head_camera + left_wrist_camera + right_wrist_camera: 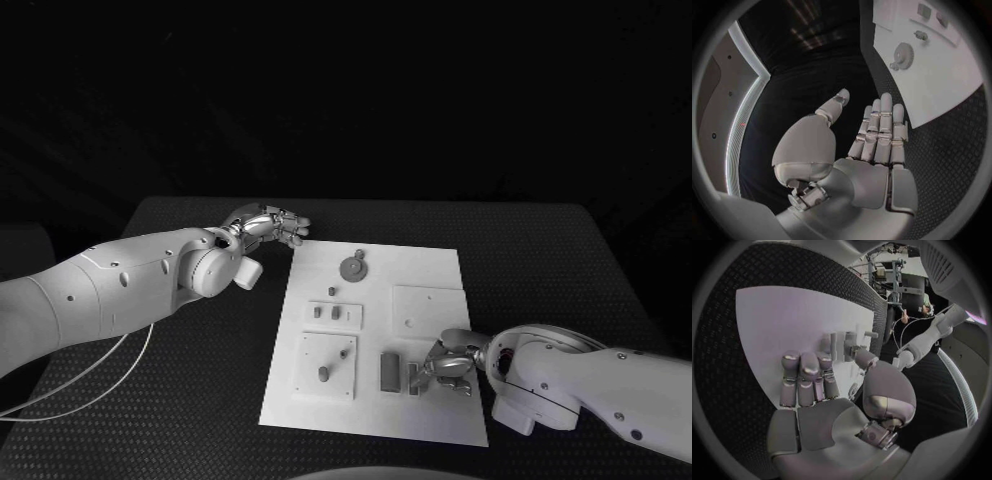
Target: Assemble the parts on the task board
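On the board (433, 300) the gear (353, 267) and pegs (335, 313) look seated — the right hand (447, 365) hovers empty over upright blocks (391, 370) at its near edge, work seemingly unfinished — left hand (268, 226) spread, holding nothing, beside its far corner.

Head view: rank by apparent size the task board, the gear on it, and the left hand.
1. Task board, by far the largest.
2. Left hand.
3. Gear, smallest.
The hand and gear lie at about the same depth, so this order looks safe.
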Robot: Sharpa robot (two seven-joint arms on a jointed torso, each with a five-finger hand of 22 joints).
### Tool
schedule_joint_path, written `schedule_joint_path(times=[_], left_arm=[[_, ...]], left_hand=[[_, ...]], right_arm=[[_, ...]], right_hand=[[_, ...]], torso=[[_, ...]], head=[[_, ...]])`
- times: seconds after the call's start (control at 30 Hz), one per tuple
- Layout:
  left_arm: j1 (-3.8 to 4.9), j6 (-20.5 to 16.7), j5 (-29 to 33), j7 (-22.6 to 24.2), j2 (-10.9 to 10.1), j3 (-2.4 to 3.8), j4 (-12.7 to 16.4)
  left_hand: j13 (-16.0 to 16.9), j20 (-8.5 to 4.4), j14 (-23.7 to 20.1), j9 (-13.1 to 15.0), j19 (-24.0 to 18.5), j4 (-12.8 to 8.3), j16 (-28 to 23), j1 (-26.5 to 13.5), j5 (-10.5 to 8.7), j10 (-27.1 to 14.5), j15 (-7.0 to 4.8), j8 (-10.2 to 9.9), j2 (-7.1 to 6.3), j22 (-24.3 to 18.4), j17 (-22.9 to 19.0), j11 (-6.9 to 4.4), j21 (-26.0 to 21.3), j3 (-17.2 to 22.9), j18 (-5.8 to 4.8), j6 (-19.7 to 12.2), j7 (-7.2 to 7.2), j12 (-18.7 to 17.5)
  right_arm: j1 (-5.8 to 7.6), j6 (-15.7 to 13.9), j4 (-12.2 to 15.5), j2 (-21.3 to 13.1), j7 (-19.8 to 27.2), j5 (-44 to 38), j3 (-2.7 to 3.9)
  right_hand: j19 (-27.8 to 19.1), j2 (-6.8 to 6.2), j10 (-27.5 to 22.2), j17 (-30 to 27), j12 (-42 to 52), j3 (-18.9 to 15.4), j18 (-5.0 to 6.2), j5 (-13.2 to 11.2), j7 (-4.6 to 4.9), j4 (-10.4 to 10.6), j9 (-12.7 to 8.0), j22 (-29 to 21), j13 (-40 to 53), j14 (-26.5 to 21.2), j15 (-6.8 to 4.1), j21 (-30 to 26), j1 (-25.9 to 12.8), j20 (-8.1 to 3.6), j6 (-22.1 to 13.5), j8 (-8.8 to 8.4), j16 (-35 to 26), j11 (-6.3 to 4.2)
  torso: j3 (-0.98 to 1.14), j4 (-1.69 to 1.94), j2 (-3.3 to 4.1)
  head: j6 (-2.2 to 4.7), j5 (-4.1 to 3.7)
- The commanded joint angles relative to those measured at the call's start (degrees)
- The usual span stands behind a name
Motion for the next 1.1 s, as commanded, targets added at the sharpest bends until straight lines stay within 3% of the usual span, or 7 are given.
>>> schedule_joint_path(times=[0.03, 0.37, 0.63, 0.77, 0.9, 1.03, 1.1], left_arm=[[0.03, 0.8, 0.2, 0.3, 0.1, 0.04, 0.1], [0.03, 0.8, 0.2, 0.3, 0.1, 0.04, 0.1], [0.03, 0.1, 0.2, 0.9, 0.2, 0.04, 0.0], [0.03, -0.7, 0.5, 1.7, 0.6, 0.04, -0.5], [0.03, -1.2, 2.2, 2.4, 1.4, 0.04, -1.3], [0.03, -1.5, 2.7, 2.9, 2.1, 0.05, -2.1], [0.05, -1.6, 3.5, 3.1, 2.4, 0.06, -2.8]], left_hand=[[-0.1, 0.01, 0.3, -0.1, -0.3, 0.4, -0.3, -0.6, -0.09, 0.3, 0.20, 0.3, 0.00, 0.1, 0.1, 0.17, -0.4, -0.1, 0.98, -0.1, -0.19, -0.2], [-0.1, 0.01, 0.3, -0.1, -0.3, 0.5, -0.4, -0.6, -0.10, 0.3, 0.20, 0.3, -0.04, 0.1, 0.1, 0.18, -0.4, -0.1, 0.98, -0.1, -0.19, -0.2], [-0.1, 0.02, 0.4, -0.1, -0.3, 0.5, -0.4, -0.6, -0.09, 0.3, 0.20, 0.3, -0.03, 0.1, 0.1, 0.17, -0.4, -0.1, 0.99, -0.1, -0.19, -0.2], [0.0, 0.01, 0.5, -0.1, -0.3, 0.6, -0.4, -0.6, -0.08, 0.5, 0.18, 0.4, 0.04, 0.1, 0.2, 0.10, -0.4, 0.0, 1.00, 0.0, -0.23, -0.1], [0.4, -0.05, 0.8, 0.0, -0.2, 0.6, -0.3, -0.5, -0.07, 2.3, 0.06, 0.7, 0.19, 0.2, 0.4, -0.69, -0.3, 0.1, 1.02, 0.4, -0.43, 0.8], [0.5, -0.12, 1.0, 0.0, -0.2, 0.6, -0.3, -0.3, -0.04, 3.2, -0.03, 0.9, 0.40, 0.3, 0.6, -1.12, -0.3, 0.2, 1.01, 0.7, -0.55, 1.2], [0.6, -0.14, 1.0, 0.0, -0.2, 0.5, -0.3, -0.2, -0.03, 3.4, -0.06, 0.9, 0.49, 0.3, 0.6, -1.20, -0.3, 0.2, 0.99, 0.7, -0.63, 1.3]], right_arm=[[-0.18, 1.7, 0.4, 0.1, 1.5, 0.6, -0.07], [-0.18, 1.4, 0.1, -0.5, 2.3, 0.8, -0.07], [1.05, 2.5, -2.3, -2.4, 8.6, 2.4, 0.06], [2.95, 2.8, -5.7, -2.9, 15.8, 6.2, 0.17], [4.72, 2.7, -10.8, -2.3, 24.8, 11.7, 0.87], [6.02, 1.5, -16.9, -0.1, 31.1, 16.8, 2.36], [6.18, 1.6, -21.1, 2.0, 33.3, 19.6, 3.64]], right_hand=[[-0.1, 0.20, 0.1, 0.1, 0.0, -0.3, 2.10, -0.3, 0.19, 0.0, 0.0, -0.1, 0.1, -0.1, -0.27, 0.3, 0.5, -0.23, -0.1, -0.03, -0.2, -0.20], [-0.1, 0.72, 0.1, 0.1, 0.0, -0.4, 2.10, -0.3, 0.15, 0.0, 0.0, -0.1, 0.1, 0.0, -0.28, 0.3, 0.6, -0.25, 0.0, 0.02, -0.2, -0.24], [-0.2, -0.46, 0.0, 0.1, -0.1, -0.9, 2.10, -0.3, 0.38, -0.2, -0.2, -0.1, 0.1, -0.1, -0.30, 0.3, 0.6, -0.25, -0.9, -0.46, -0.3, -0.02], [-0.8, -0.98, -0.6, 0.1, -0.3, -3.0, 2.10, 0.4, 0.96, -1.3, -0.4, -0.2, 0.1, -0.8, 0.11, 0.1, 0.5, -0.08, -2.4, -1.12, -0.5, 0.50], [-2.2, 1.39, -2.1, 0.4, -0.3, -6.2, 2.10, 3.1, 1.69, -4.0, -0.3, -0.2, 0.4, -2.1, 0.75, -0.2, 1.3, 0.49, -4.3, -1.76, -0.8, 1.21], [-4.2, 3.68, -3.9, 0.1, -0.9, -8.7, 2.10, 5.8, 2.03, -5.3, -0.2, -0.5, 0.1, -3.9, 1.09, -1.1, 2.7, 1.46, -5.1, -1.84, -2.0, 1.57], [-7.3, 4.30, -6.5, -1.3, -3.1, -10.1, 1.86, 6.9, 2.28, -5.4, 0.0, -1.1, -1.2, -6.8, 1.62, -3.2, 3.9, 2.77, -5.6, -1.90, -4.6, 1.95]], torso=[[-0.01, 0.02, 0.00], [-0.02, 0.03, 0.00], [0.00, 0.04, -0.07], [-0.01, -0.04, -0.21], [-0.11, -0.12, -0.47], [-0.27, -0.21, -1.11], [-0.38, -0.25, -1.55]], head=[[-0.07, -0.02], [0.03, -0.06], [1.21, -0.31], [2.72, -0.89], [4.77, -1.52], [7.00, -2.07], [7.94, -2.25]])
